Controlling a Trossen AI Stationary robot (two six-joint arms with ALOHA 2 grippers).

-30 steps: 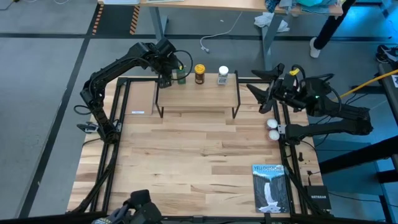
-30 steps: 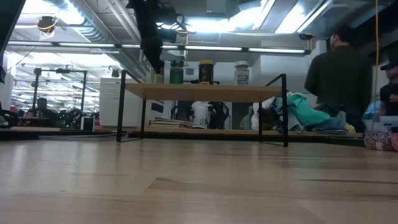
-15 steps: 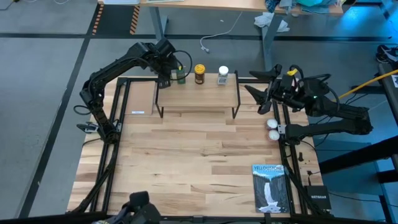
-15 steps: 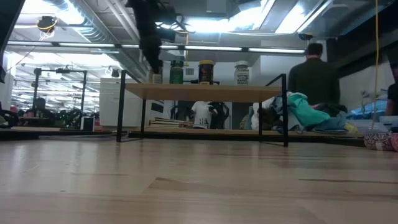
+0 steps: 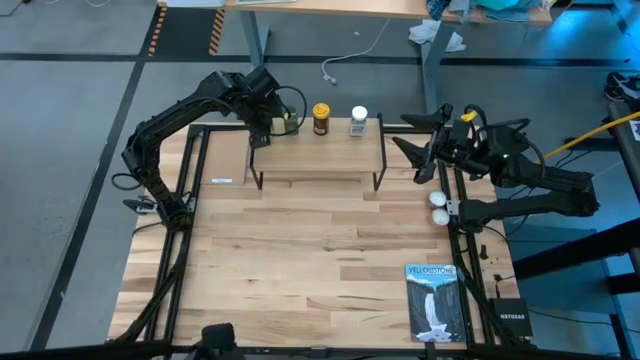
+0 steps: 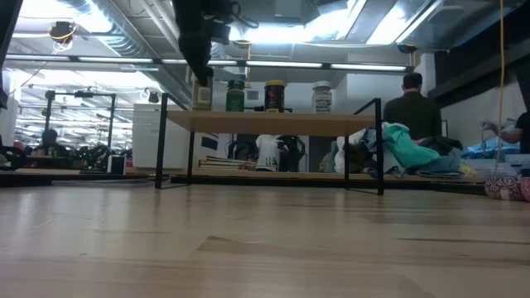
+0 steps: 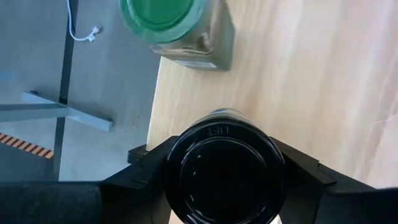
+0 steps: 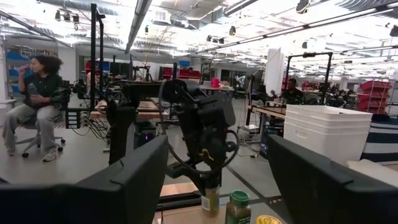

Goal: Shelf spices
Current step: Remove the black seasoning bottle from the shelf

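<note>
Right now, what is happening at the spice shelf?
Three jars stand on the shelf: the green jar, the amber jar and the white-lidded jar. The fourth, the dark-lidded jar, is in the left claw at the shelf's left end, beside the green one; it is being lifted off the shelf. The right claw waits open off the shelf's right end.

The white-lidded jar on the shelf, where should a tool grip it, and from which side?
Grip the white-lidded jar across its round body, below the lid, coming from the right arm's side. It stands upright at the row's right end on the shelf, with bare plank on that side; the amber jar stands close on its left.
</note>
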